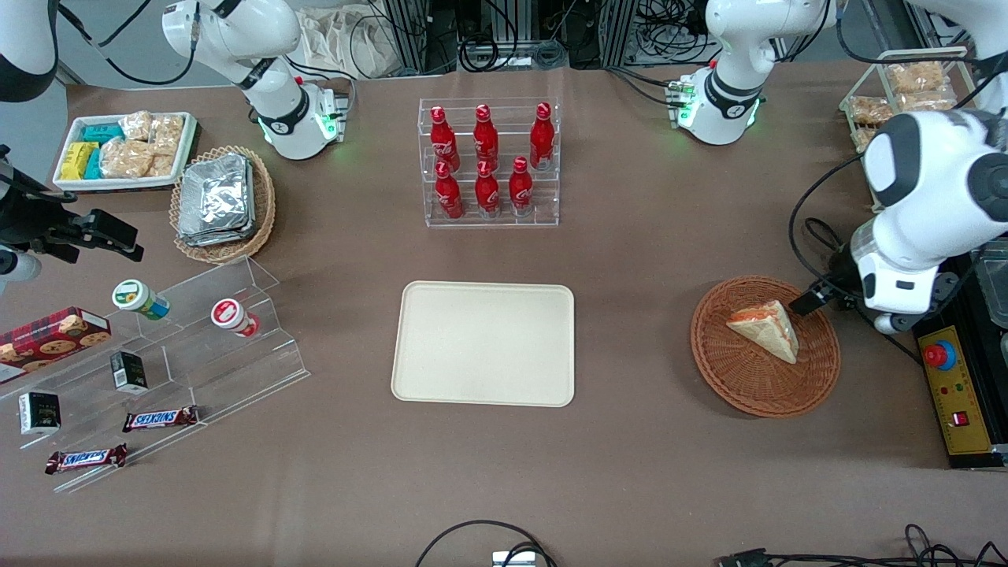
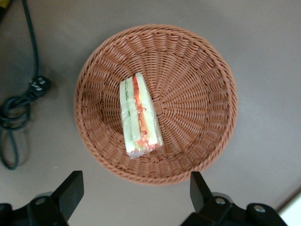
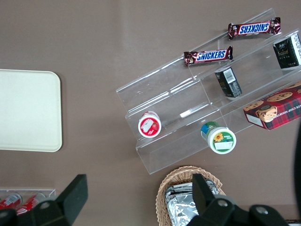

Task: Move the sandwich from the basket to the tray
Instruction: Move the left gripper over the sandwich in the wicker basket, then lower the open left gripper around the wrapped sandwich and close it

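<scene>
The sandwich (image 1: 764,328) (image 2: 138,115), a white-bread wedge with orange and green filling, lies in the round reddish-brown wicker basket (image 1: 740,386) (image 2: 197,94). My gripper (image 1: 817,299) (image 2: 135,182) hovers above the table just off the basket's rim, at the working arm's end. It is open, its black fingers (image 2: 70,188) spread wide with nothing between them. The cream tray (image 1: 484,342) (image 3: 28,110) lies bare at the table's middle, toward the parked arm from the basket.
A rack of red bottles (image 1: 488,161) stands farther from the front camera than the tray. A control box with a red button (image 1: 949,394) and a black cable (image 2: 14,108) lie beside the basket. Snack shelves (image 1: 157,370) and a foil-packet basket (image 1: 220,201) sit at the parked arm's end.
</scene>
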Tool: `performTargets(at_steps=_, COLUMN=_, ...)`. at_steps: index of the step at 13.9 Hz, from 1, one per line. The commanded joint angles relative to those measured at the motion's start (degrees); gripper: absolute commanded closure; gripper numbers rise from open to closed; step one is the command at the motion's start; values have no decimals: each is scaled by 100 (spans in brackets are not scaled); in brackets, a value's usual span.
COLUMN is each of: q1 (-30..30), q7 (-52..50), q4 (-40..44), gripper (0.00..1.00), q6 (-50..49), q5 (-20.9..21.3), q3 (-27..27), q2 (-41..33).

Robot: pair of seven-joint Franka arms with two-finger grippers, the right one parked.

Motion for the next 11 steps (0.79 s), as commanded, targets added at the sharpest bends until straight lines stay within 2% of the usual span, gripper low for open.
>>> performTargets(at_steps=1, q1=-15, q7=-361, q4=-506, gripper=0, q6=848, q5=52, q3=11, q2=254)
performTargets(at_steps=10, q1=-15, q7=-598, q4=-586, gripper=0, q6=1843, q5=52, q3=11, q2=1064)
performTargets(at_steps=11, q1=-15, q7=-598, q4=-604, gripper=9, q6=1878, q5=52, q3=11, q2=1090)
